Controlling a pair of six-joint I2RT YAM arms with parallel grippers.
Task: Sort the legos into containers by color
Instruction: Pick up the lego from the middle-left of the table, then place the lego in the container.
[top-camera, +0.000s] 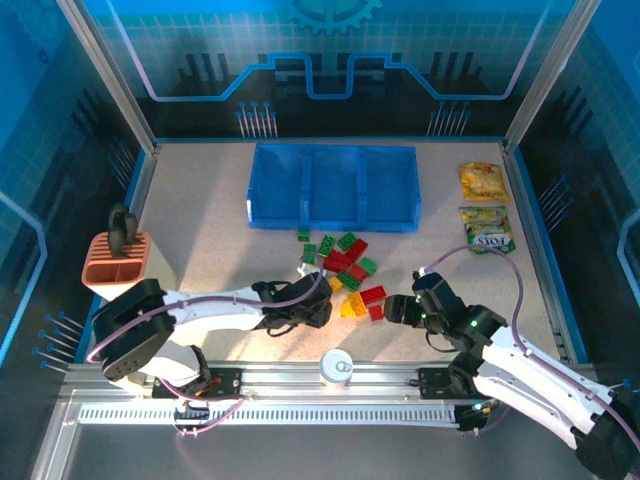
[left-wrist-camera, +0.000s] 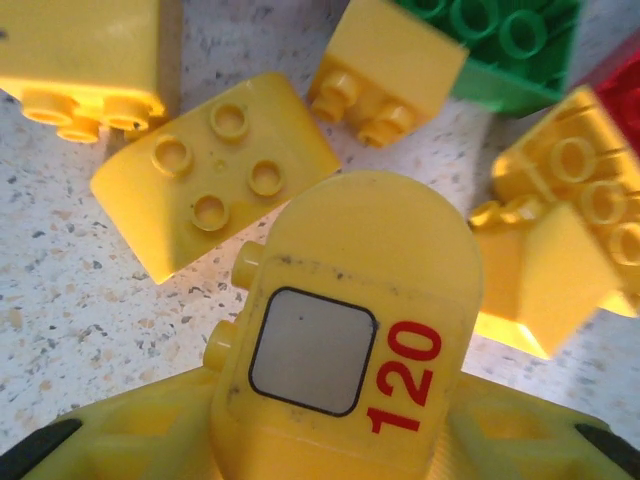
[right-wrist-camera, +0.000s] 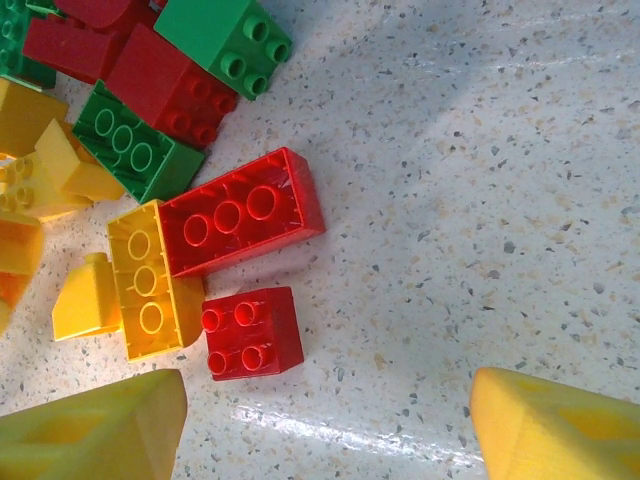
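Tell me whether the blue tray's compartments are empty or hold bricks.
Empty. All three compartments of the blue tray show bare floor; the legos lie piled on the table in front of it.

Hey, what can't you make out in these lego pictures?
Left wrist view: whether the left fingers grip the yellow 120 brick; it hides their tips.
Top external view: the brick count in the pile; too small, partly under the left gripper.
Right wrist view: the red bricks at top left, cut off by the edge.
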